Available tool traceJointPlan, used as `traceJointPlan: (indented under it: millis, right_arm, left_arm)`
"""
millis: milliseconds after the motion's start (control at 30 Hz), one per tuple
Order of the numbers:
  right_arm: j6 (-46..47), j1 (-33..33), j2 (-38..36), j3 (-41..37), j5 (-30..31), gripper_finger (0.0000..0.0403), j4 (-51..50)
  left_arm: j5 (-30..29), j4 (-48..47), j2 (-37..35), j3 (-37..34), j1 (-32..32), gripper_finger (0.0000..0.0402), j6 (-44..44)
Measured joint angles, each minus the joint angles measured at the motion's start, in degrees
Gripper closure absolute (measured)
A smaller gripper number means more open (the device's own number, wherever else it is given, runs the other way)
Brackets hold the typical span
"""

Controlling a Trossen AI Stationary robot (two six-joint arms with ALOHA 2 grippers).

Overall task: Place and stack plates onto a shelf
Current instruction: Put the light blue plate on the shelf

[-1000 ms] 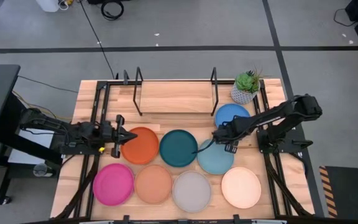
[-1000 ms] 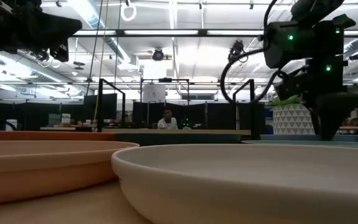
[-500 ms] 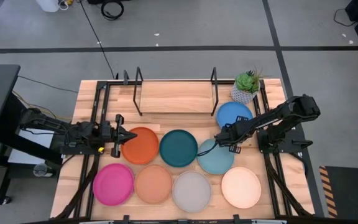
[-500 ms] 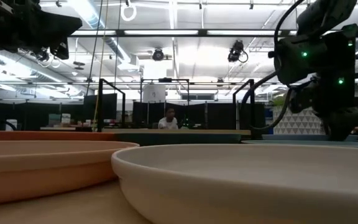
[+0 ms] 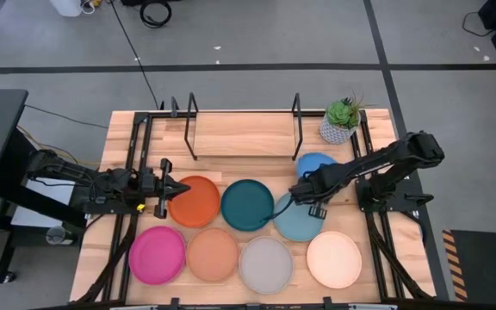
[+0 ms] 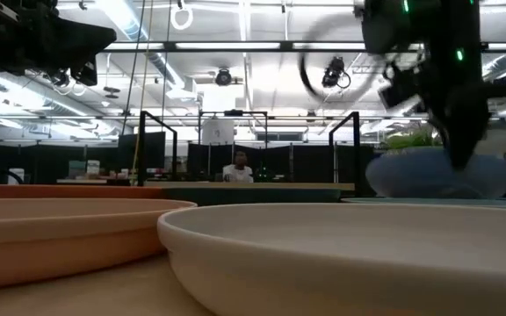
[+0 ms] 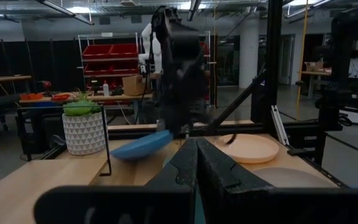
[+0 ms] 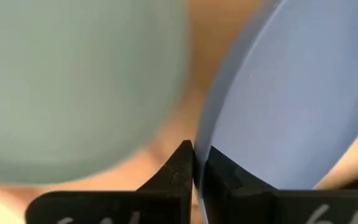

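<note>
Seven plates lie flat on the tabletop: orange, dark teal, light blue, magenta, salmon, grey and cream. The blue plate hangs tilted at the right, with my right gripper shut on it. The shelf, a pale plank between black hoop frames, stands at the far edge. My left gripper waits shut over the orange plate's left rim. My right gripper pinches the blue plate's rim between its two fingers, on the side nearest the light blue plate. The fingers come from above, pointing down. The plate hangs tilted, held edge highest, and looks clear of the table in the low view.
A small green plant in a white pot stands at the far right, close to the shelf's right hoop and to the lifted plate. Black rails run along both table sides. The shelf's plank is bare.
My right gripper has taken hold of the blue plate's rim and risen, shifting slightly toward the table's near edge. The blue plate has come up off the table and tipped, its held edge leading upward.
</note>
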Motion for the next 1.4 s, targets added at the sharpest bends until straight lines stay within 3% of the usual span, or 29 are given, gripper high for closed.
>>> traceJointPlan:
  millis: [233, 400, 600, 900, 1167, 1400]
  right_arm:
    - [-6.6, 5.2, 0.0, 12.7, -2.3, 0.0379, 1.3]
    - [-19.2, 5.8, 0.0, 18.1, 4.8, 0.0379, 7.7]
    - [-33.1, 0.2, 0.8, 18.4, 14.7, 0.0379, 17.0]
    - [-47.1, -12.1, 11.0, 18.9, 14.7, 0.0378, 19.3]
    - [-48.2, -18.7, 20.8, 26.4, 17.5, 0.0378, 10.8]
    - [-47.0, -20.6, 23.6, 27.3, 17.9, 0.0377, 8.0]
  left_arm:
    - [0.0, 0.0, 0.0, 0.0, 0.0, 0.0392, 0.0]
    - [0.0, 0.0, 0.0, 0.0, 0.0, 0.0392, 0.0]
    - [0.0, 0.0, 0.0, 0.0, 0.0, 0.0392, 0.0]
    - [0.0, -0.3, 0.0, 0.0, 0.0, 0.0392, 0.0]
    - [0.0, -0.5, 0.0, 0.0, 0.0, 0.0392, -0.1]
    - [0.0, -1.3, 0.0, 0.0, 0.0, 0.0392, -1.5]
